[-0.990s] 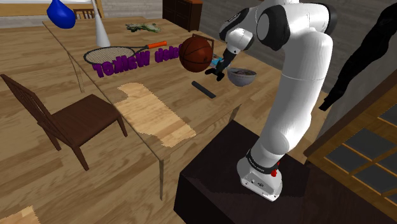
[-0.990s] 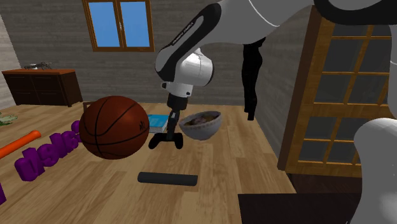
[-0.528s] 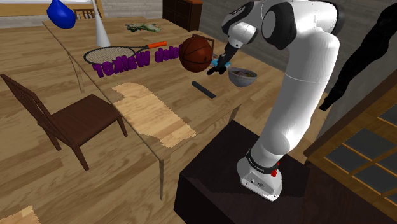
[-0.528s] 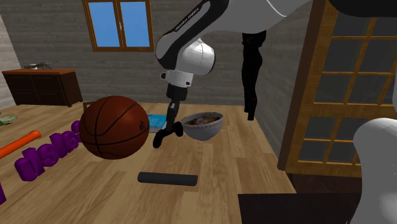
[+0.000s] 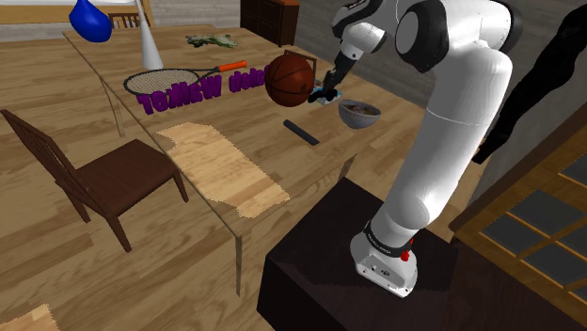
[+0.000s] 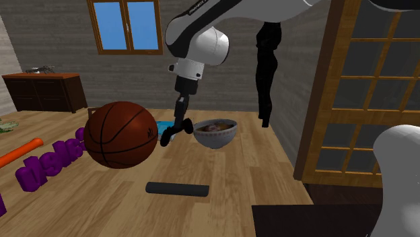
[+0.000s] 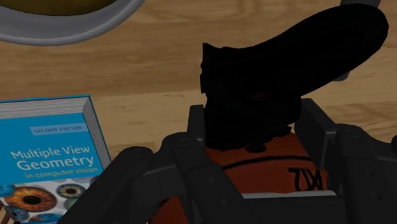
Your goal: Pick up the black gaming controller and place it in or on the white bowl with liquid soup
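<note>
My gripper (image 6: 178, 123) is shut on the black gaming controller (image 6: 174, 132), which hangs tilted above the wooden table, just beside the bowl (image 6: 215, 134). The bowl is pale grey outside with brownish contents. In the shoulder view the gripper (image 5: 331, 88) holds the controller (image 5: 325, 98) between the basketball (image 5: 290, 79) and the bowl (image 5: 358, 114). In the wrist view the controller (image 7: 286, 70) sits clasped between the fingers (image 7: 195, 130), and the bowl's rim (image 7: 63, 27) lies beyond it, off to one side.
A large basketball (image 6: 121, 134) sits close to the gripper, opposite the bowl. A blue book (image 6: 165, 127) lies under the hand. A black bar (image 6: 178, 189) lies nearer the stand (image 5: 320, 254). Purple letters (image 5: 193, 90), a racket (image 5: 169, 77) and a chair (image 5: 103, 179) stand further off.
The gripper has risen off the table with the controller in it, the controller tilting as it lifts. The ball and bar have stayed put, but the bowl, tipped before, has shifted slightly and now sits level.
</note>
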{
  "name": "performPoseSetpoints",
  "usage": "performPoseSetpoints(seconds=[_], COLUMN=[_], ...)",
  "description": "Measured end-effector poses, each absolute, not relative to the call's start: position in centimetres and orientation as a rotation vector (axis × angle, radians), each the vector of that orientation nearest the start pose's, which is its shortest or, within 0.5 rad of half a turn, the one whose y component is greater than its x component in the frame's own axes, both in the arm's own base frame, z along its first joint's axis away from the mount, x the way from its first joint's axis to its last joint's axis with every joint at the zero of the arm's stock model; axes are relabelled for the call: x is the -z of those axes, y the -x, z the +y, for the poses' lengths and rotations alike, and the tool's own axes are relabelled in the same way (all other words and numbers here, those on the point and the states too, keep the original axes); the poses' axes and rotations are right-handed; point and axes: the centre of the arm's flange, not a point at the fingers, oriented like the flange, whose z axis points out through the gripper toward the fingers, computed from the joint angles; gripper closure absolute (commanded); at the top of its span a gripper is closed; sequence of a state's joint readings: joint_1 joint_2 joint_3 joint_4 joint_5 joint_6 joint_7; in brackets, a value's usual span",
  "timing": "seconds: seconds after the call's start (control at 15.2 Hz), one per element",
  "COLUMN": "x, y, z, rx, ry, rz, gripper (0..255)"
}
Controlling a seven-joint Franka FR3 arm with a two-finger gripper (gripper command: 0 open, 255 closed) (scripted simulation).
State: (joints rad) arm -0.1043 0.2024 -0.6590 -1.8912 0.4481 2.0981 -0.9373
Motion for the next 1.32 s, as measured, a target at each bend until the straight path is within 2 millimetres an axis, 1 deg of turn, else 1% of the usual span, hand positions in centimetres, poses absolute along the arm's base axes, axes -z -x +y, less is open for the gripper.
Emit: performPoseSetpoints(seconds=[0.59,0.66,0.92,1.12,1.32], x=[-47.0,-47.2,-47.8,-48.1,-48.5], y=[-46.4,-45.8,-41.9,-38.4,-35.5], z=[-39.1,-39.6,-42.0,-44.4,-46.6], rx=[0.36,0.36,0.36,0.36,0.36], ry=[2.985,2.985,2.985,2.985,2.985], rz=[0.045,0.045,0.046,0.047,0.047], gripper=[255,255,255,255,255])
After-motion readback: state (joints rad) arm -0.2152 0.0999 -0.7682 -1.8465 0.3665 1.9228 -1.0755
